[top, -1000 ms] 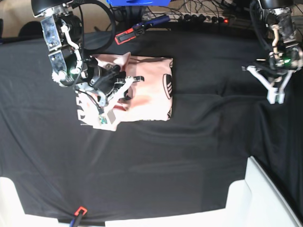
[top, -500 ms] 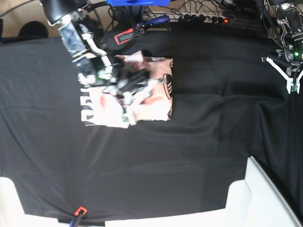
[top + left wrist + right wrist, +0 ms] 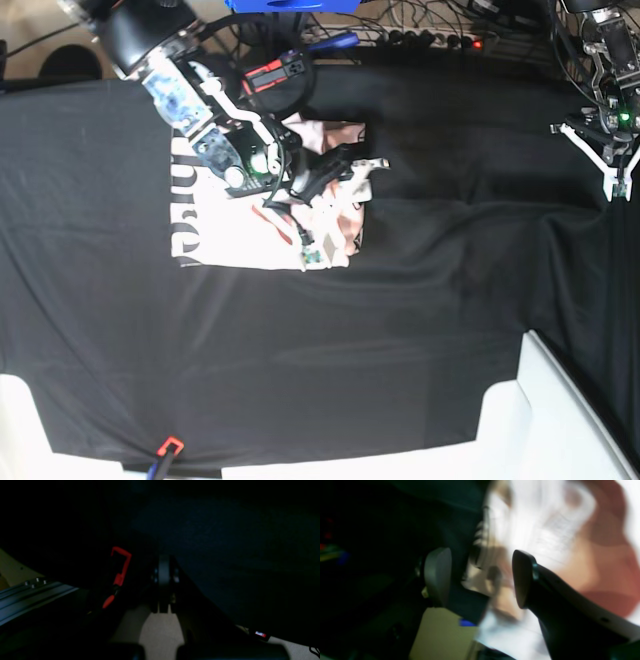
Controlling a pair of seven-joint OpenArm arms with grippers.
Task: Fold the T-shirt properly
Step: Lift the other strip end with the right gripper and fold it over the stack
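2 arms work over a bench draped in black cloth (image 3: pixel 400 330). The T-shirt (image 3: pixel 235 235) lies folded into a rough rectangle on the cloth, left of centre in the base view, with black lettering along its left edge. The right gripper (image 3: pixel 345 175) hangs over the shirt's upper right part; in the right wrist view its jaws stand wide apart with nothing between them, the blurred pink fabric showing beyond them. The left gripper (image 3: pixel 612 180) is well apart from the shirt, up at the far right edge of the bench; in the dark left wrist view its jaws are pressed together and hold nothing. 1 red clamp (image 3: pixel 120 575) shows beside them there. White bins (image 3: pixel 540 420) sit at the near edge.
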